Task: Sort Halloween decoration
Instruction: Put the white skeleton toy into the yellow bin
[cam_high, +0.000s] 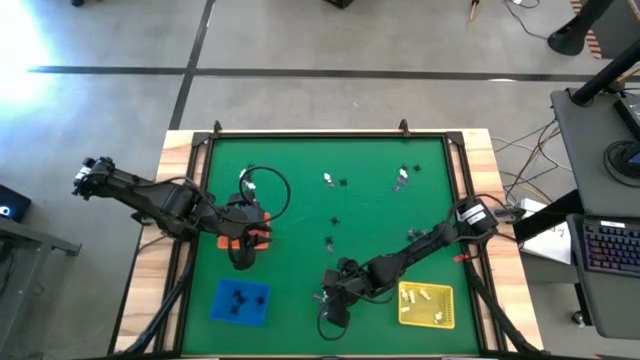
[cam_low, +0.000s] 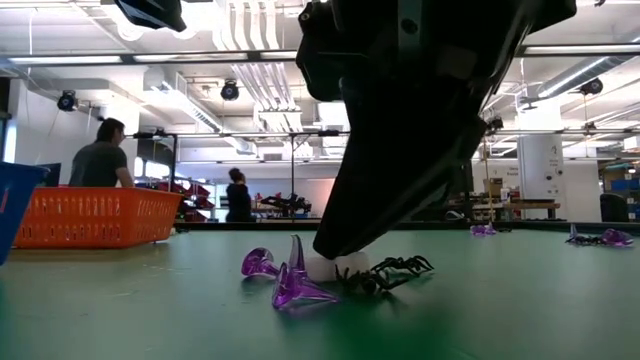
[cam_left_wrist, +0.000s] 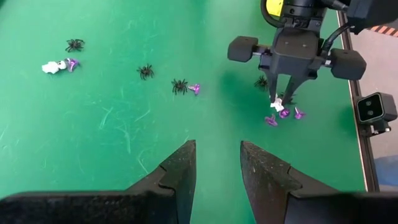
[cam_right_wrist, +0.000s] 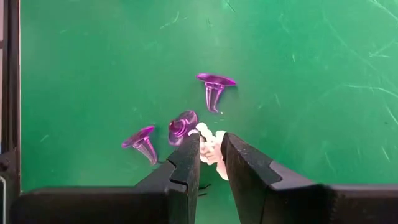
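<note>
Some whites sit in the yellow tray (cam_high: 445, 318), blacks in the blue tray (cam_high: 225, 308); many trinkets remain. The right gripper (cam_right_wrist: 211, 152) is slightly open around a white trinket (cam_right_wrist: 211, 148); the left gripper (cam_left_wrist: 217, 167) hangs narrowly open, empty.

This is a large open workshop or lab. Exposed ducts (cam_low: 250, 80) and strip lights run under a high ceiling, workbenches (cam_low: 500, 208) stand across the floor, two people (cam_low: 100, 155) work far back, and a desk with a keyboard (cam_high: 610, 250) sits beside the green table (cam_high: 300, 170).
</note>
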